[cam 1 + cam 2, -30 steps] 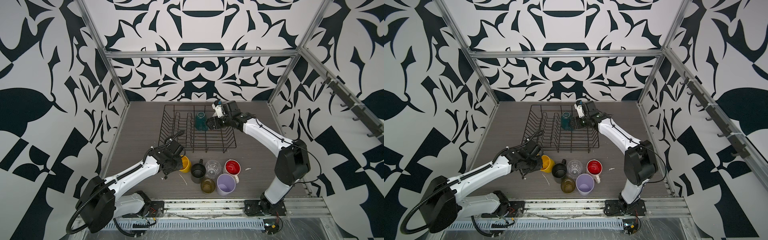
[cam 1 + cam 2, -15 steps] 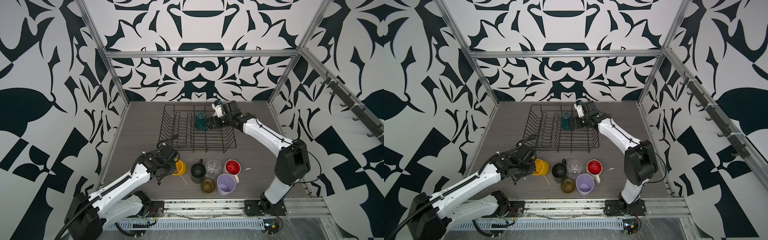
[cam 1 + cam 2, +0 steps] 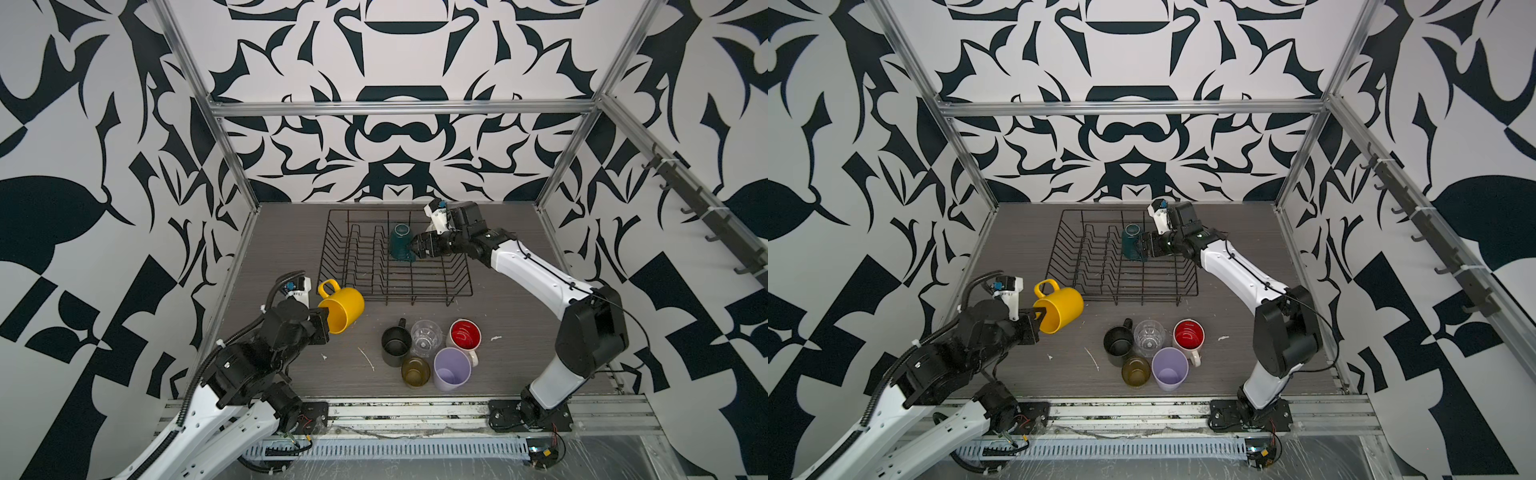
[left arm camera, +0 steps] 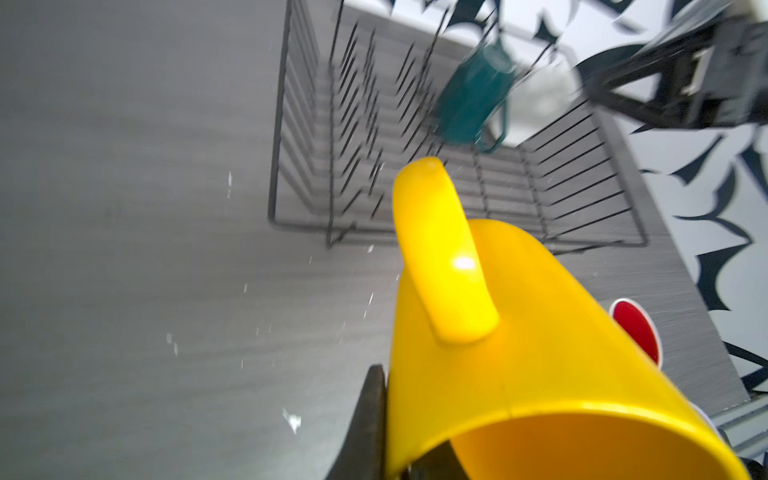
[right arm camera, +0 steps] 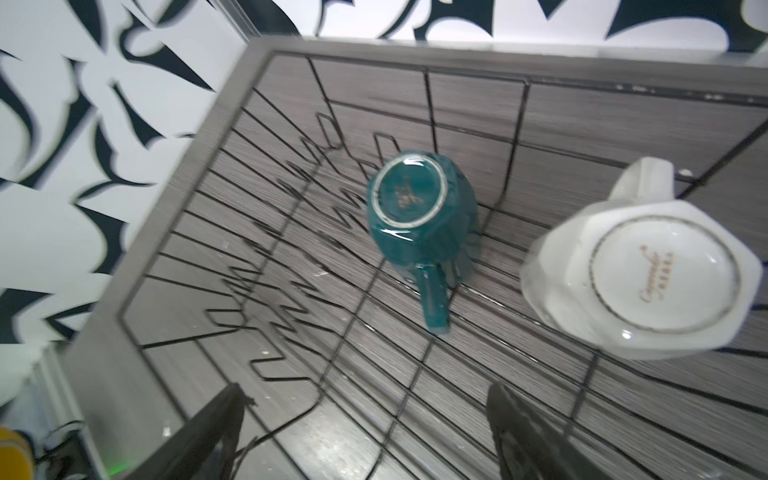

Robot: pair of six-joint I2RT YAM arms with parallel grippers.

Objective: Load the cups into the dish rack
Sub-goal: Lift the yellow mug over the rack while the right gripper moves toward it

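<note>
My left gripper (image 3: 322,321) (image 3: 1036,318) (image 4: 399,436) is shut on the rim of the yellow mug (image 3: 343,309) (image 3: 1059,309) (image 4: 519,353), one finger inside and one outside. It holds the mug tilted on its side above the table, in front of the dish rack's left front corner. A teal mug (image 3: 400,245) (image 3: 1133,245) (image 5: 415,216) stands upside down in the rack. Beside it is an upturned white mug (image 5: 640,274), hidden in both top views. My right gripper (image 3: 417,248) (image 3: 1144,249) (image 5: 365,390) hovers open and empty over the rack by the teal mug.
In front of the rack stand a black mug (image 3: 395,345), a clear glass (image 3: 426,337), a red-lined white mug (image 3: 465,336), a lilac tumbler (image 3: 452,368) and an amber glass (image 3: 415,372). White scraps (image 3: 368,359) lie on the table.
My left gripper has lifted the yellow mug off the table, drawn it back to the left and tipped it sideways. The right arm has stayed still.
</note>
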